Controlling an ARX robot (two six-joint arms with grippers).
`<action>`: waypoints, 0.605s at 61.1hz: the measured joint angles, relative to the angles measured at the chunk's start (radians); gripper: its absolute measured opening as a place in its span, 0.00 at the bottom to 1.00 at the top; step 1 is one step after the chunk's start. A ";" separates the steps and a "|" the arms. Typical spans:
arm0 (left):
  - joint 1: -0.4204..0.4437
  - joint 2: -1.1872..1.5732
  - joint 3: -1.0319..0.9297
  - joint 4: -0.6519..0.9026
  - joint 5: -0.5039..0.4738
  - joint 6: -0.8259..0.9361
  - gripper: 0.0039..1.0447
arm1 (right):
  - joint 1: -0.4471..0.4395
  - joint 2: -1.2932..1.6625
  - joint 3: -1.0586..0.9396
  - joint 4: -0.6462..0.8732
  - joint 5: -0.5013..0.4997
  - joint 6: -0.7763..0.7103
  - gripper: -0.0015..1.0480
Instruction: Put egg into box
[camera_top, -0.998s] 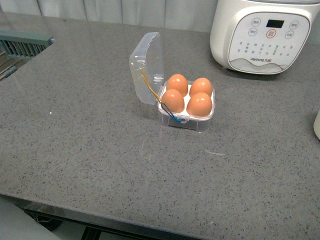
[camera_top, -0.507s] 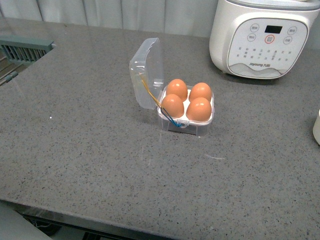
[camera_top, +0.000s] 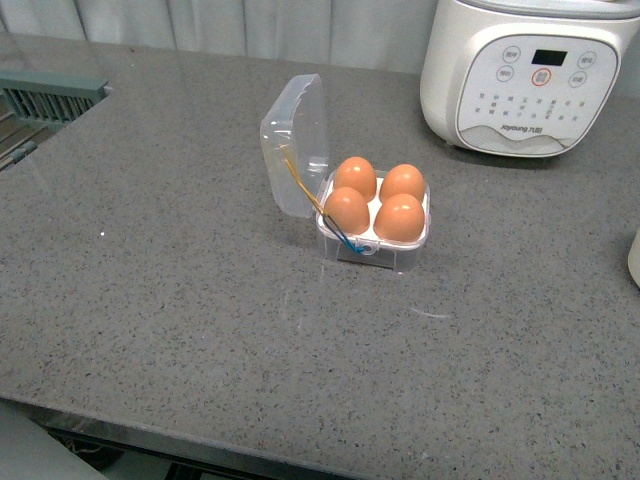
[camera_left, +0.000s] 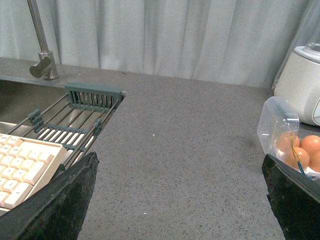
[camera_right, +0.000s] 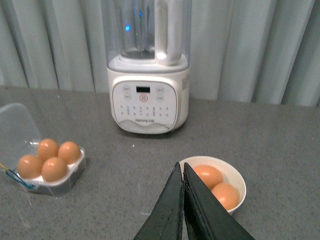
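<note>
Right tool (camera_right: 181, 169) pressed together, empty; left tool (camera_left: 179, 159) spread wide, empty; egg (camera_top: 400, 218) in box (camera_top: 392, 256), long axis vertical.

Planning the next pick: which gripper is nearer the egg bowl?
Right. The right gripper sits just short of the bowl; the left gripper is near the sink rack, bowl not in its view.

White blender (camera_right: 148, 107) on grey counter (camera_right: 280, 135), white bowl (camera_right: 235, 171) near it; perhaps a keyboard (camera_left: 22, 160) beside the dish rack (camera_left: 92, 96).
</note>
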 joint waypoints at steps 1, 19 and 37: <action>0.000 0.000 0.000 0.000 0.000 0.000 0.94 | 0.000 -0.007 0.000 0.000 -0.002 0.000 0.01; 0.000 0.001 0.000 -0.001 0.003 0.000 0.94 | 0.000 -0.013 0.000 -0.005 -0.001 0.000 0.11; -0.062 0.675 0.072 0.374 -0.011 -0.188 0.94 | 0.000 -0.013 0.000 -0.005 -0.001 0.000 0.64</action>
